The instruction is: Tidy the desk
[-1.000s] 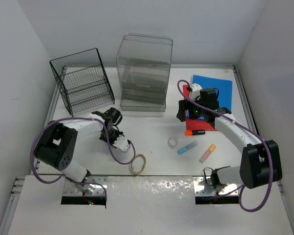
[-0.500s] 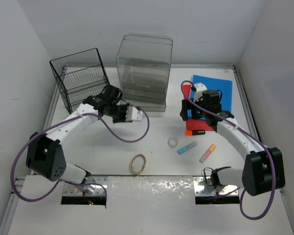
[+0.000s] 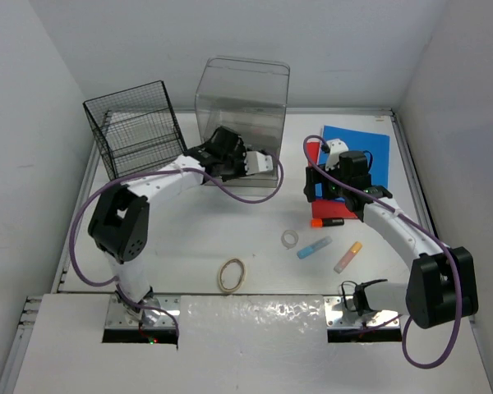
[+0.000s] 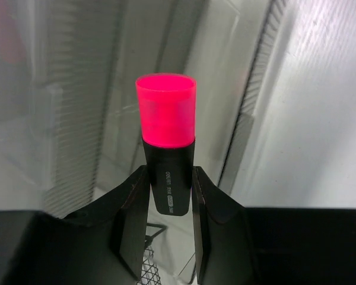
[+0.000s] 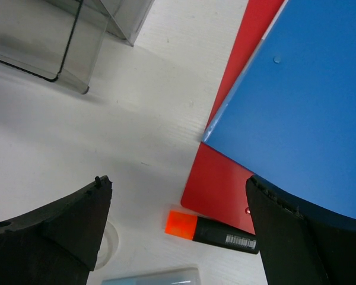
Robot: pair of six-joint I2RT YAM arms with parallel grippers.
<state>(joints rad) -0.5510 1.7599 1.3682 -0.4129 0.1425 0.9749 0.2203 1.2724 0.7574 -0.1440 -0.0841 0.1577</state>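
Directly facing the left gripper (image 4: 166, 178) (highlighter (image 4: 166, 113) clamped) stands a drawer box (image 3: 245, 107).

— The highlighters?
— The pink highlighter (image 4: 166, 148) has a black barrel; the orange highlighter (image 5: 210, 231) too.
— The rest?
— A blue folder (image 5: 296, 101), a red folder (image 5: 222, 190), a black grid-mesh rack (image 3: 135, 139), a white surface (image 5: 136, 119).

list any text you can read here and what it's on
No text is legible.
pink highlighter: white print down its black barrel, too small and blurred to read
orange highlighter: white barcode label, too small to read
Nothing else shows any writing.
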